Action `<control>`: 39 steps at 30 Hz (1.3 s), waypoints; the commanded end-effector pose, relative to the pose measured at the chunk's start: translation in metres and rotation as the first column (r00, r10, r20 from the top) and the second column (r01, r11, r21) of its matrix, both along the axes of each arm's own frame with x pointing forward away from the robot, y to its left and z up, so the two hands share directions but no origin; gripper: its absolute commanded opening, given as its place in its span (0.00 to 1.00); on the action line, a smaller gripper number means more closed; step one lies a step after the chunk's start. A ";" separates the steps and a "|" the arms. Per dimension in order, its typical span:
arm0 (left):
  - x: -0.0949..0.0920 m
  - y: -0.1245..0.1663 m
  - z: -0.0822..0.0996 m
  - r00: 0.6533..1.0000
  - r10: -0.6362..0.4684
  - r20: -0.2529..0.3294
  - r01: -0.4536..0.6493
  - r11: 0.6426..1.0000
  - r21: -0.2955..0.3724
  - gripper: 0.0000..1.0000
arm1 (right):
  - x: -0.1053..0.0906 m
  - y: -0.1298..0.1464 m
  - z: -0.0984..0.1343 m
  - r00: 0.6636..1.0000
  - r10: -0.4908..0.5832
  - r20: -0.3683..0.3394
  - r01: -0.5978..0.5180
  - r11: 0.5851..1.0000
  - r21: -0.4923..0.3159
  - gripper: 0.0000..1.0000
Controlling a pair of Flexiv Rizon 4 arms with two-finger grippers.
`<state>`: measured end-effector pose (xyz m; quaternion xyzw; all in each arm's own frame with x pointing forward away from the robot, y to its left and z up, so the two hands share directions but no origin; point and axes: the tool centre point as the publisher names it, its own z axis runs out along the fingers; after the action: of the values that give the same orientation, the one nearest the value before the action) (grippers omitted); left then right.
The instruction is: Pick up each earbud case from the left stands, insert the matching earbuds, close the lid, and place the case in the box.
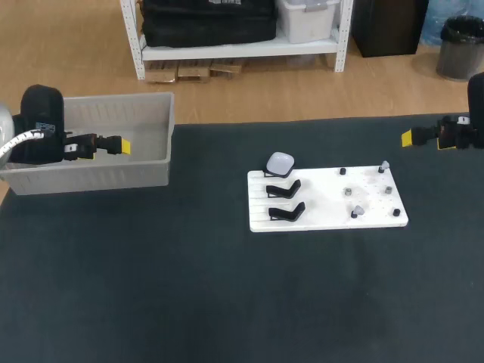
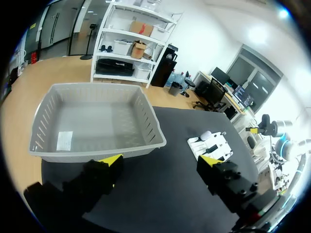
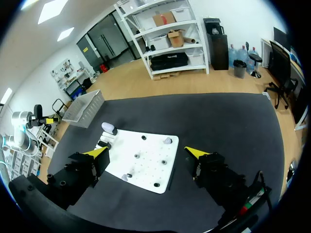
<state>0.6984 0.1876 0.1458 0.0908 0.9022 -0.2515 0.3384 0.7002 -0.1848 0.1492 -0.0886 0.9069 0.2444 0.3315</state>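
A white earbud case (image 1: 280, 162) sits on the rearmost of three black stands at the left end of a white board (image 1: 325, 193). The two nearer stands (image 1: 286, 200) are empty. Small grey earbuds (image 1: 384, 165) (image 1: 358, 211) rest on pegs on the board's right half. My left gripper (image 1: 121, 145) hovers open over the grey box (image 1: 162, 121), far left of the board. Off past the board's right end, my right gripper (image 1: 408, 138) is open and holds nothing. In the right wrist view the board (image 3: 146, 170) and case (image 3: 109, 128) lie ahead of the open gripper (image 3: 146, 152).
The grey slatted box (image 2: 158, 138) lies just ahead of my left gripper (image 2: 160, 160), with a white label on its floor. Dark mat covers the table. The board (image 2: 216, 148) with the case (image 2: 206, 135) lies beyond to the side.
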 end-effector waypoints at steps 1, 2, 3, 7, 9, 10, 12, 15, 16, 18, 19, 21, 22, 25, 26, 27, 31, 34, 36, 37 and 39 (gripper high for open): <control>0.001 -0.003 0.003 1.000 0.007 -0.014 -0.007 1.000 0.015 1.00 | 0.001 0.000 0.000 1.000 0.002 -0.001 -0.002 1.000 0.001 1.00; 0.001 -0.003 0.003 1.000 0.007 -0.014 -0.007 1.000 0.015 1.00 | 0.001 0.000 0.000 1.000 0.002 -0.001 -0.002 1.000 0.001 1.00; 0.001 -0.003 0.003 1.000 0.007 -0.014 -0.007 1.000 0.015 1.00 | 0.001 0.000 0.000 1.000 0.002 -0.001 -0.002 1.000 0.001 1.00; 0.001 -0.003 0.003 1.000 0.007 -0.014 -0.007 1.000 0.015 1.00 | 0.001 0.000 0.000 1.000 0.002 -0.001 -0.002 1.000 0.001 1.00; 0.001 -0.003 0.003 1.000 0.007 -0.014 -0.007 1.000 0.015 1.00 | 0.001 0.000 0.000 1.000 0.002 -0.001 -0.002 1.000 0.001 1.00; 0.001 -0.003 0.003 1.000 0.007 -0.014 -0.007 1.000 0.015 1.00 | 0.001 0.000 0.000 1.000 0.002 -0.001 -0.002 1.000 0.001 1.00; 0.001 -0.003 0.003 1.000 0.007 -0.014 -0.007 1.000 0.015 1.00 | 0.001 0.000 0.000 1.000 0.002 -0.001 -0.002 1.000 0.001 1.00; 0.001 -0.003 0.003 1.000 0.007 -0.014 -0.007 1.000 0.015 1.00 | 0.001 0.000 0.000 1.000 0.002 -0.001 -0.002 1.000 0.001 1.00; 0.001 -0.003 0.003 1.000 0.007 -0.014 -0.007 1.000 0.015 1.00 | 0.001 0.000 0.000 1.000 0.002 -0.001 -0.002 1.000 0.001 1.00; 0.002 -0.002 0.004 0.998 -0.020 0.056 0.019 1.000 0.010 1.00 | 0.001 0.000 0.000 1.000 0.002 -0.001 -0.002 1.000 0.001 1.00; 0.005 -0.004 0.004 0.984 -0.108 0.140 0.100 0.993 0.064 1.00 | 0.001 0.000 0.000 1.000 0.002 -0.001 -0.002 1.000 0.001 1.00; 0.005 -0.006 0.005 0.908 -0.284 0.310 0.268 0.959 0.094 1.00 | 0.001 0.000 0.000 1.000 0.002 -0.001 -0.002 1.000 0.001 1.00; 0.006 -0.008 0.004 0.843 -0.398 0.361 0.358 0.917 0.176 1.00 | 0.001 0.000 0.000 1.000 0.002 -0.001 -0.002 1.000 0.001 1.00; 0.001 -0.013 0.003 0.637 -0.582 0.505 0.506 0.811 0.295 1.00 | 0.001 0.000 0.000 1.000 0.002 -0.001 -0.002 1.000 0.001 1.00; 0.002 -0.015 0.003 0.605 -0.618 0.501 0.530 0.783 0.326 1.00 | 0.001 0.000 0.000 1.000 0.002 -0.001 -0.002 1.000 0.001 1.00; 0.003 -0.016 0.003 0.558 -0.653 0.512 0.555 0.752 0.354 1.00 | 0.001 0.000 0.000 1.000 0.002 -0.001 -0.002 1.000 0.001 1.00; 0.003 -0.023 0.006 0.450 -0.740 0.500 0.621 0.662 0.420 1.00 | 0.001 0.000 0.000 1.000 0.002 -0.001 -0.002 1.000 0.001 1.00; 0.003 -0.023 0.006 0.450 -0.740 0.500 0.621 0.662 0.420 1.00 | 0.001 0.000 0.000 1.000 0.002 -0.001 -0.002 1.000 0.001 1.00; 0.003 -0.023 0.006 0.450 -0.740 0.500 0.621 0.662 0.420 1.00 | 0.001 0.000 0.000 1.000 0.002 -0.001 -0.002 1.000 0.001 1.00; 0.003 -0.023 0.006 0.450 -0.740 0.500 0.621 0.662 0.420 1.00 | 0.001 0.000 0.000 1.000 0.002 -0.001 -0.002 1.000 0.001 1.00; 0.003 -0.023 0.006 0.450 -0.740 0.500 0.621 0.662 0.420 1.00 | 0.001 0.000 0.000 1.000 0.002 -0.001 -0.002 1.000 0.001 1.00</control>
<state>0.7016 0.1578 0.1537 0.3691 0.8102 -0.1855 0.4158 0.7002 -0.1848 0.1492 -0.0886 0.9069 0.2444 0.3315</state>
